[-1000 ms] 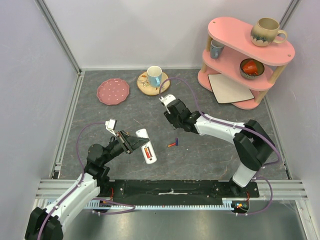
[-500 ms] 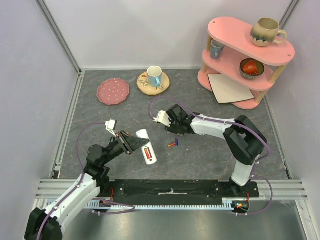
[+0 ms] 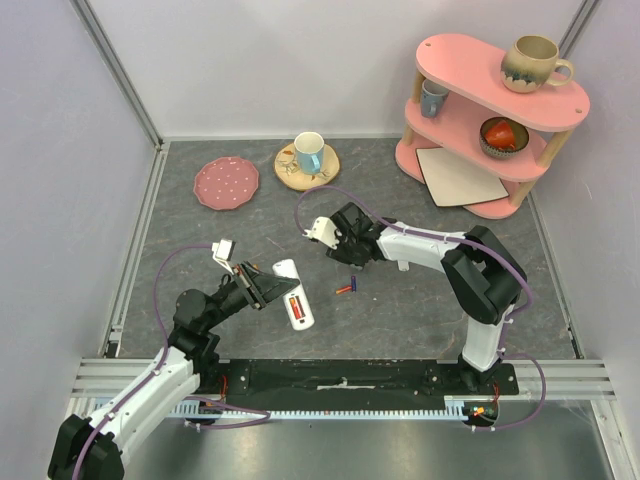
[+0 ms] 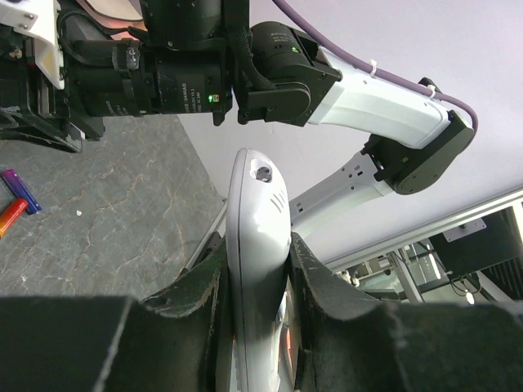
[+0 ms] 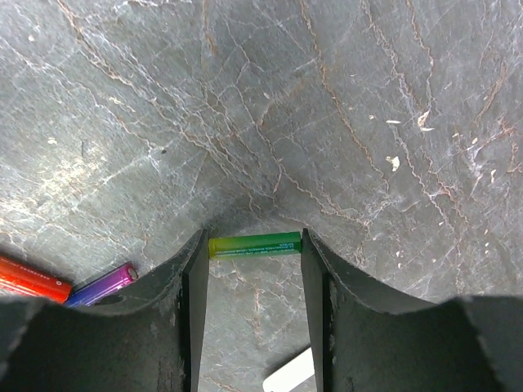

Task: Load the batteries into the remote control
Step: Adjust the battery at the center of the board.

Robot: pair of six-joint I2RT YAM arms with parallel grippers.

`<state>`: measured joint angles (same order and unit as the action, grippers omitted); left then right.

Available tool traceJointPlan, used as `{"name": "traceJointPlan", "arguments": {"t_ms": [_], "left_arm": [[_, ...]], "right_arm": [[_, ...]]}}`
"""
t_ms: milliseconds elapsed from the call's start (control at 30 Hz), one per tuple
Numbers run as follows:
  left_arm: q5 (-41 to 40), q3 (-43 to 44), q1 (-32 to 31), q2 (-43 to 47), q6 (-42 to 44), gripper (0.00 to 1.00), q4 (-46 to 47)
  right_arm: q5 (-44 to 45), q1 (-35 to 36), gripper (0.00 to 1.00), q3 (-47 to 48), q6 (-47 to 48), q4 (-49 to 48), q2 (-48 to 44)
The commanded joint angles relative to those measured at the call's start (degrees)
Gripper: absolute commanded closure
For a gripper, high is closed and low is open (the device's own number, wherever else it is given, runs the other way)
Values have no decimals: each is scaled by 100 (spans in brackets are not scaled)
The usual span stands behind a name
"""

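Currently one red battery (image 3: 293, 303) lies in the remote control's (image 3: 285, 268) recess.

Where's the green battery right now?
Right wrist view, centre: the green battery is held end to end by the right gripper, with the purple battery and red battery lying lower left.

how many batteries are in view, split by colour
green battery: 1
purple battery: 1
red-orange batteries: 2, one loose, one seated in the remote control
total: 4
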<state>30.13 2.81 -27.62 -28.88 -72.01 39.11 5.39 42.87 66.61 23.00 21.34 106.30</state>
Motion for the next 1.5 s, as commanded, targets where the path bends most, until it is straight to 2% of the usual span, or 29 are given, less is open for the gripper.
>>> {"name": "traceJointPlan", "arguments": {"t_ms": [0, 500, 667, 1100, 1300, 1433, 1467], "left_arm": [[-42, -465, -33, -3, 99, 98, 193], [-60, -536, -25, 23, 90, 98, 211], [-69, -545, -25, 32, 90, 98, 202], [-60, -580, -33, 58, 90, 98, 202], [-42, -624, -25, 67, 81, 98, 211], [-77, -694, -25, 102, 55, 98, 219], [-121, -703, -25, 137, 47, 98, 211]], "right_arm": [[-284, -51, 69, -25, -200, 186, 189], [-258, -77, 55, 10, -261, 151, 172], [-266, -60, 43, 36, -288, 142, 207], [-108, -86, 36, 1, -402, 46, 172], [67, -332, 34, 62, -1209, -717, -495], [1015, -350, 33, 72, -2316, -1183, -926], [1208, -411, 32, 106, -3301, -1202, -944]]}}
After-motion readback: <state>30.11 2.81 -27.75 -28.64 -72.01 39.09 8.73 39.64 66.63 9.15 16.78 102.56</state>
